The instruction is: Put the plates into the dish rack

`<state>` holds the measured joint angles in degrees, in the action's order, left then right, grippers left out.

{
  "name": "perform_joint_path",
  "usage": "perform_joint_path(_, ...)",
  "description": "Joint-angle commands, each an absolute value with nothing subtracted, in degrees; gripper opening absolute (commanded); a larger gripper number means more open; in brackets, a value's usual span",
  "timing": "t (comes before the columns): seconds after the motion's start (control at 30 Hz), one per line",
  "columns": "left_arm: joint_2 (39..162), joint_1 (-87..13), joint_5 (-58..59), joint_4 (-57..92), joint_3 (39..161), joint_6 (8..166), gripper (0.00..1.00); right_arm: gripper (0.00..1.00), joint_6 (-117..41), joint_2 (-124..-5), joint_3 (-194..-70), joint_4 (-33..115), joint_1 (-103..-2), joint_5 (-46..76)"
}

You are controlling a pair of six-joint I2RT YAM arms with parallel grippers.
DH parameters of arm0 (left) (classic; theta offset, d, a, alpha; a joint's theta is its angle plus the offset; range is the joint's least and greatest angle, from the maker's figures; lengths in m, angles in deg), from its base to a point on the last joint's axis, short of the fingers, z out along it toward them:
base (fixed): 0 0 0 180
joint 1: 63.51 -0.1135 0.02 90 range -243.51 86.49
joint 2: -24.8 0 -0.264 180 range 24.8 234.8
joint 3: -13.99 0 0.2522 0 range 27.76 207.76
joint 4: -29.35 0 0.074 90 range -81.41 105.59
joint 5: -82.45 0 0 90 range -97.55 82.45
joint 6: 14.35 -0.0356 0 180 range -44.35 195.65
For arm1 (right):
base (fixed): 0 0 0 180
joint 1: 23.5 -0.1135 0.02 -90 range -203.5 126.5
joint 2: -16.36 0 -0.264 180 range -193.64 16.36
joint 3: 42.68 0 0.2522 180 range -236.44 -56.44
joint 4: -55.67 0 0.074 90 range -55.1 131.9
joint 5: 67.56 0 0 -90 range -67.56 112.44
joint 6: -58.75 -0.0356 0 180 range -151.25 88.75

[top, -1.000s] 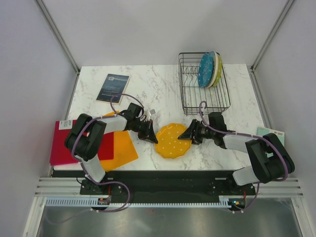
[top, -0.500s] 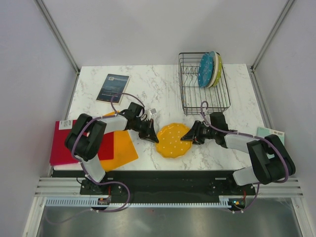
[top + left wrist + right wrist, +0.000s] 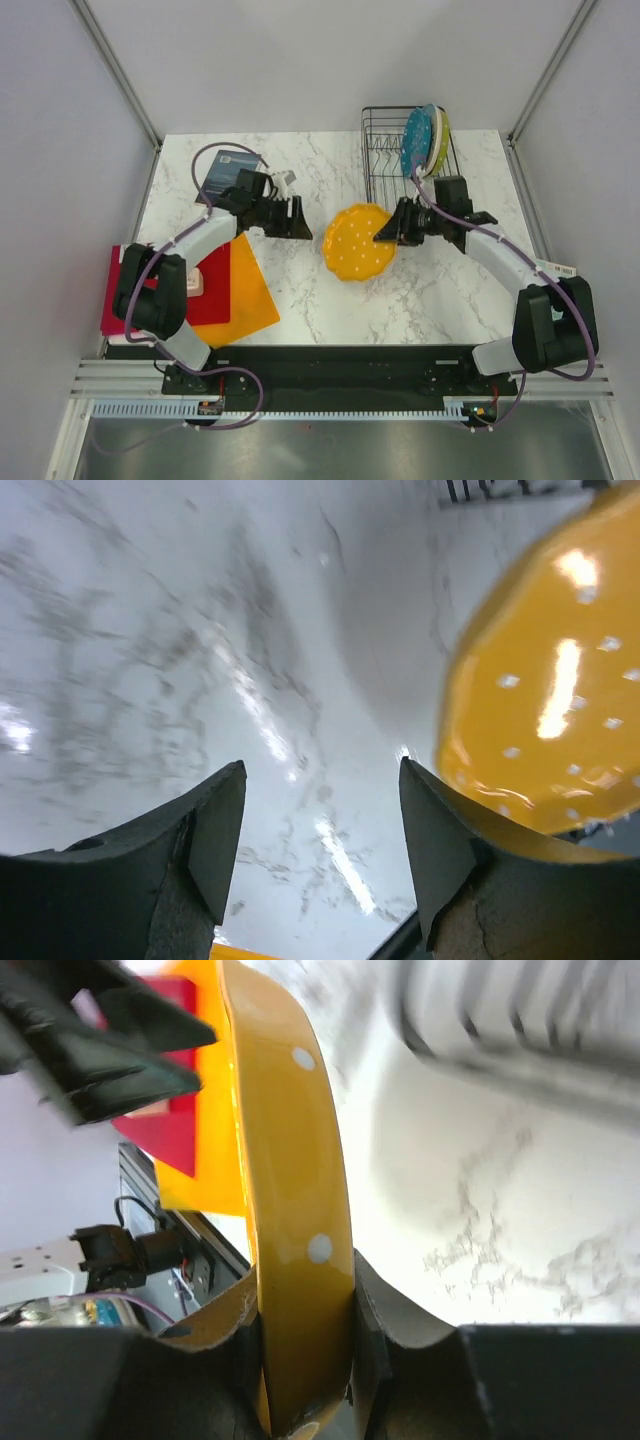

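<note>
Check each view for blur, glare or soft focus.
Top external: sharp and evenly lit, with only soft shadows. Left wrist: the orange plate is blurred and carries streaked highlights, and glare streaks also cross the marble table. Right wrist: the plate's rim is crisp up close, but the dish rack behind it is smeared out of focus.

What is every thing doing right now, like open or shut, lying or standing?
orange plate: lifted off the table, gripped at its rim.
right end effector: shut on the orange plate.
left end effector: open, empty.
dish rack: partly filled, plates at its far right end.
teal plate: standing upright in the rack.
lime-green plate: upright, close to the teal one.
book: closed, lying flat.
</note>
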<state>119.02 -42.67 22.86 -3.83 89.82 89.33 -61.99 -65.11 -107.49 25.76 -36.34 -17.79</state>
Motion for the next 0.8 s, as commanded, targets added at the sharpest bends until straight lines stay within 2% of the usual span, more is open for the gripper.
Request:
perform_joint_path(0.0, 117.61, -48.21, 15.73, -5.41, 95.86, 86.81, 0.7, 0.0, -55.25, -61.59, -124.86, 22.49, -35.98, -23.7)
perform_joint_path(0.13, 116.39, -49.1, 17.32, -5.68, 98.68, 86.2, 0.69, 0.0, -51.12, -66.42, -138.42, 19.5, -36.07, -20.91)
perform_joint_path(0.23, 113.93, -49.19, 17.58, -5.68, 97.99, 86.64, 0.69, 0.0, -48.31, -70.46, -148.0, 21.15, -36.07, -6.78)
perform_joint_path(0.27, 113.23, -49.19, 18.02, -5.68, 97.46, 86.9, 0.69, 0.0, -47.43, -71.78, -152.55, 21.68, -36.07, 1.78)
perform_joint_path(0.37, 110.15, -49.19, 19.95, -5.33, 95.17, 87.52, 0.69, 0.0, -46.2, -77.75, -161.86, 23.09, -36.33, 12.39)
perform_joint_path(0.47, 106.81, -49.19, 20.31, -3.93, 91.84, 88.22, 0.69, 0.0, -41.28, -83.47, -170.14, 23.36, -38.43, 30.55)
perform_joint_path(0.5, 106.28, -49.19, 20.66, -3.66, 90.44, 88.4, 0.69, 0.0, -38.4, -86.09, -171.91, 23.79, -39.05, 40.88)
perform_joint_path(0.67, 103.29, -49.19, 21.19, -2.25, 87.61, 88.75, 0.69, 0.0, -29.52, -93.4, -180.09, 28.01, -40.28, 51.08)
perform_joint_path(0.77, 103.2, -49.19, 21.27, -2.16, 87.26, 88.75, 0.69, 0.0, -27.21, -96.13, -180.72, 29.51, -40.46, 54.86)
